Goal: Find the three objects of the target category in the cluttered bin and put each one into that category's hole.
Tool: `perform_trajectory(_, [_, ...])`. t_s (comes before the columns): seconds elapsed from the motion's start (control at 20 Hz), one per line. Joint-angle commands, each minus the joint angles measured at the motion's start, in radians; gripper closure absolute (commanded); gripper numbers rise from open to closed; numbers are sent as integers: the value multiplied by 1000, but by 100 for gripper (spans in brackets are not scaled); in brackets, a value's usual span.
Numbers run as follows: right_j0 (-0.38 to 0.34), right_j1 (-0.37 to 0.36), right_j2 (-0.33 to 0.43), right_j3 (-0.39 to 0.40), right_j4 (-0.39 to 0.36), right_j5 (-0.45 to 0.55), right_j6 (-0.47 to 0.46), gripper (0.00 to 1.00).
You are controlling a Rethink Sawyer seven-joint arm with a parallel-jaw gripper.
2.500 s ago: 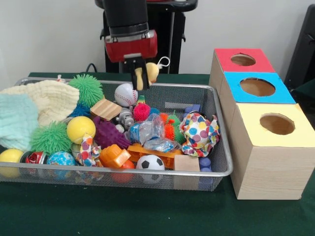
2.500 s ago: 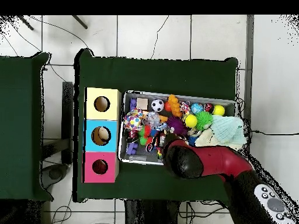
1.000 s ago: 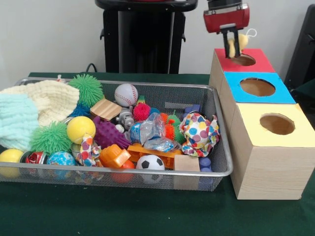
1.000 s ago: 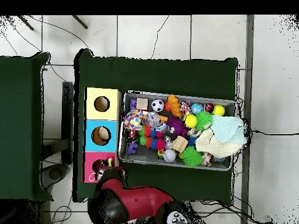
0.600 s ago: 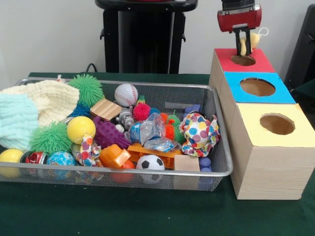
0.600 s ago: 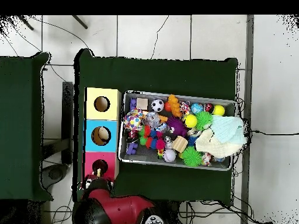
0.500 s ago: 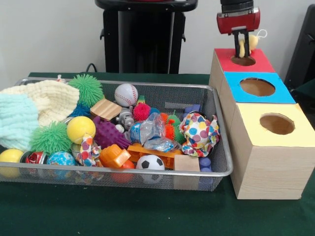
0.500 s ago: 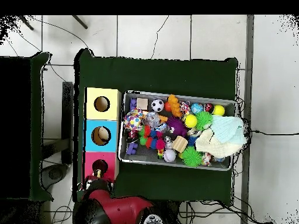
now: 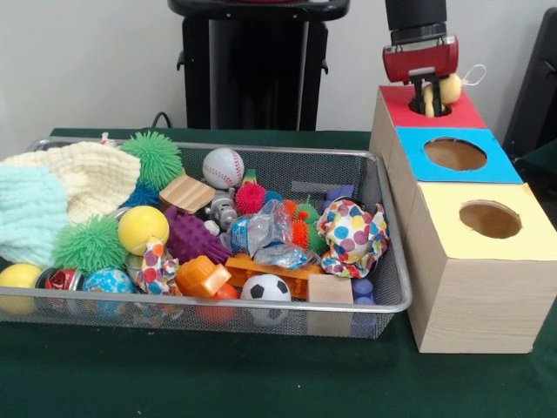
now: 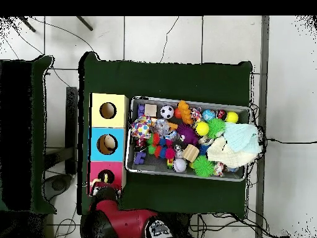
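My gripper (image 9: pixel 428 104) hangs right over the round dark hole (image 9: pixel 432 109) of the red-topped box (image 9: pixel 461 111), its fingertips at the hole's mouth. It is shut on a small yellow plush toy (image 9: pixel 450 88), whose thin white loop (image 9: pixel 475 74) sticks out to the right. In the overhead view the gripper (image 10: pixel 103 184) sits at the hole's (image 10: pixel 106 176) edge. The wire mesh bin (image 9: pixel 396 292) lies left of the boxes, full of toys. I make out no other plush animal in it.
The blue-topped box (image 9: pixel 452 154) and yellow-topped box (image 9: pixel 487 222) stand in a row in front of the red one. The bin holds a baseball (image 9: pixel 223 167), green spiky balls (image 9: pixel 157 157), a smooth yellow ball (image 9: pixel 143 228), a soccer ball (image 9: pixel 265 289) and knitted cloths (image 9: pixel 52 196).
The gripper has carried the plush toy rightward and down, from above the red box's left part to the mouth of its hole. The bin's contents have not moved.
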Motion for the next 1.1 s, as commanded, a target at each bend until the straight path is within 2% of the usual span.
perform_trajectory(0.05, [24, 214, -60, -114, 97, -19, 207, 100])
perform_trajectory(0.4, [30, 210, -61, -111, 120, -37, 189, 100])
perform_trajectory(0.9, [-2, 180, -55, -103, 85, -22, 176, 100])
perform_trajectory(1.0, [-28, 223, -46, -129, 45, -47, 174, 100])
perform_trajectory(1.1, [-20, 244, -61, -141, 45, -78, 172, 100])
